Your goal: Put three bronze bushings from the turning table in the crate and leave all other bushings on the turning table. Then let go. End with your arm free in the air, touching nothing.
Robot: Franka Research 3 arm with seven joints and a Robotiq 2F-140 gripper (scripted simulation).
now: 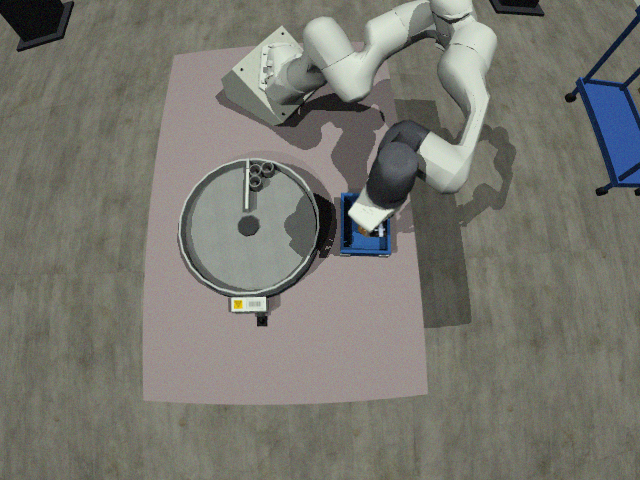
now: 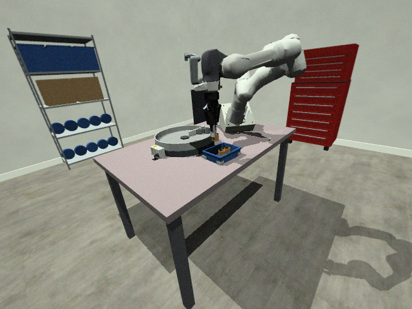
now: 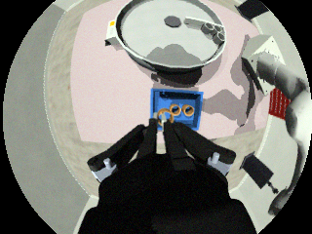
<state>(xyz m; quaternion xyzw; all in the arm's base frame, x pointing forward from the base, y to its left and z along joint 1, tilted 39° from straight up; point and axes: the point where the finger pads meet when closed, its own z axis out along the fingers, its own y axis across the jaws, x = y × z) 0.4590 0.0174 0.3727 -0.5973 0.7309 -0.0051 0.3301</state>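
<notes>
My gripper is shut on a bronze bushing and holds it just above the blue crate, over its near-left part. Two more bronze bushings stand inside the crate; the arm hides them in the overhead view. The round grey turning table lies left of the crate. Three grey bushings cluster at its rim beside a straight guide bar.
The robot's base stands at the table's back. A small label box sits at the turning table's front. A red drawer cabinet, a shelf rack and a blue cart stand off the table.
</notes>
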